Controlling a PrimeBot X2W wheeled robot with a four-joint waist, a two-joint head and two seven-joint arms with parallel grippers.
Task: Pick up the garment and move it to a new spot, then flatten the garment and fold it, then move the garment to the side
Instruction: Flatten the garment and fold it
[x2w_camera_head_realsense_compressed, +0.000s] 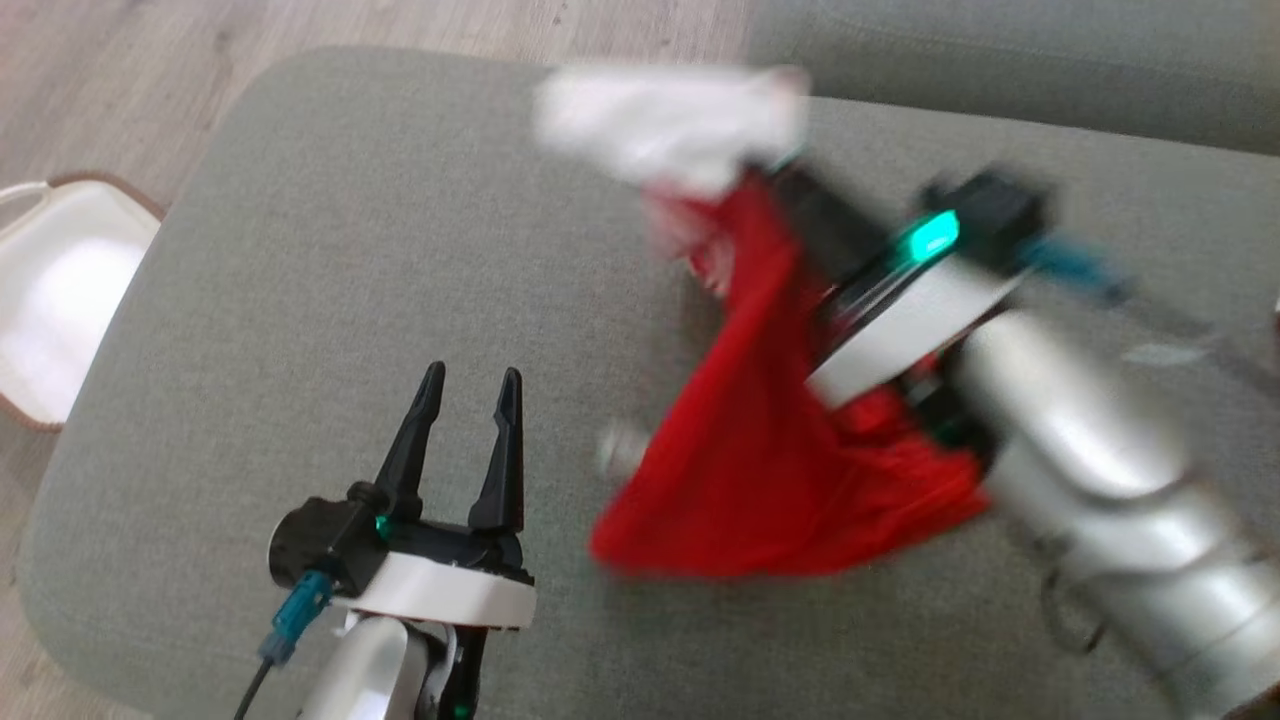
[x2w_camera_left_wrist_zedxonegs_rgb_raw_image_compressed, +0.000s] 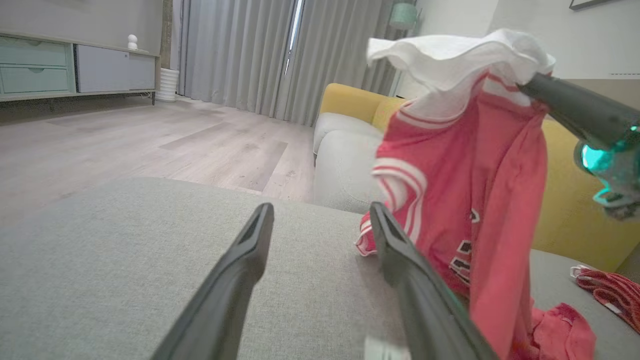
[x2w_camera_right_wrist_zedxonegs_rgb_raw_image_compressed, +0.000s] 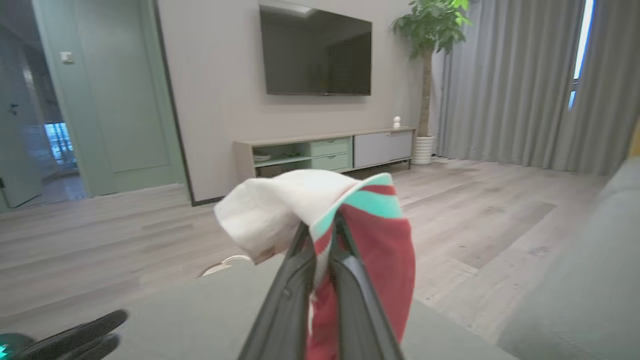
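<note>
The garment is red with white cloth at its gripped end and white stripes. It hangs lifted off the grey cushion, its lower end still trailing on the fabric. My right gripper is shut on its upper part, and the cloth bunches around the closed fingers in the right wrist view. The left wrist view shows the garment dangling from the right gripper's finger. My left gripper stands open over the cushion to the garment's left, holding nothing; its fingers are spread apart.
A white basket stands on the wooden floor off the cushion's left edge. Another grey cushion lies behind. A yellow sofa back and a second red striped cloth sit at the right.
</note>
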